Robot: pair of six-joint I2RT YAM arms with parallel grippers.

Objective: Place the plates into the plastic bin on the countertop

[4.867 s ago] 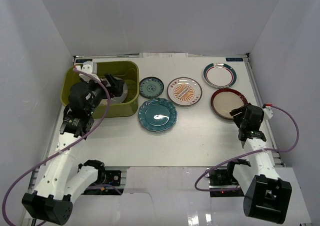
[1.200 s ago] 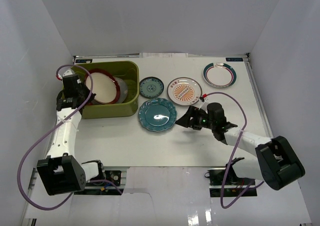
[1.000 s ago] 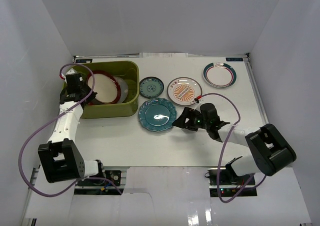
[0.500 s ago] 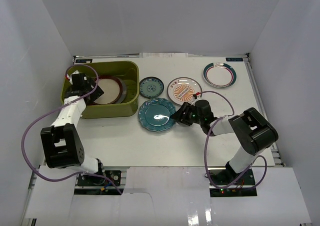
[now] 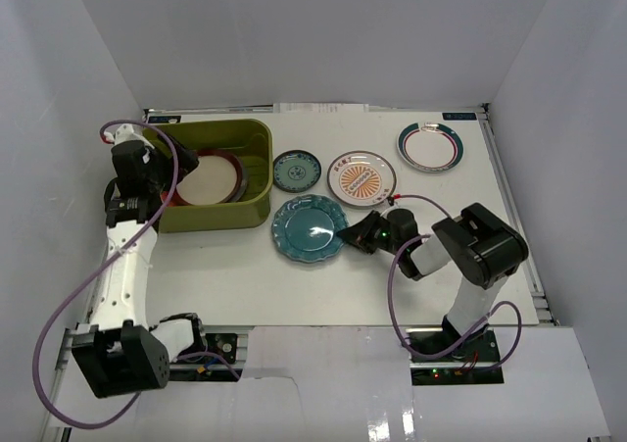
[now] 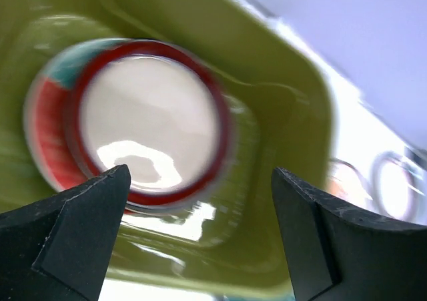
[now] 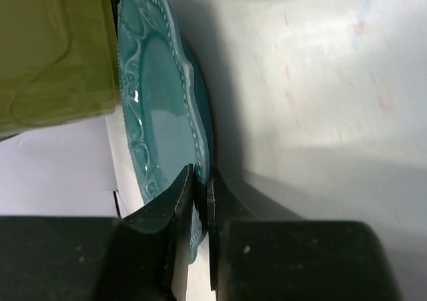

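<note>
— Where is the big teal plate [image 5: 309, 229]?
— On the worktop [image 5: 245, 275], just right of the green bin [image 5: 211, 219] and nearest of the plates outside it. The right arm lies low across the worktop, and the right jaws are closed on that plate's right rim.
— You're sure they grip it?
— The wrist view shows the scalloped rim pinched between the two dark fingers [image 7: 179, 204], one on each face. I cannot tell whether that edge is raised off the worktop.
— And the other arm?
— The left jaws hang over the left end of the bin, spread wide with nothing between them.
— What's in the bin?
— A red-rimmed plate [image 5: 206, 179] with a white middle lies flat on top. A red and teal plate [image 6: 47, 124] sticks out from under it on one side. The wrist view is blurred, so I can't make out more of the stack.
— The rest?
— Three more sit flat on the worktop in a row to the right of the bin. Beside the bin is a small teal plate [image 5: 296, 171]. Next is an orange sunburst plate [image 5: 361, 178], just beyond the right arm. Furthest right and toward the far edge is a white plate with a teal and red rim [image 5: 430, 147]. None touch each other.
</note>
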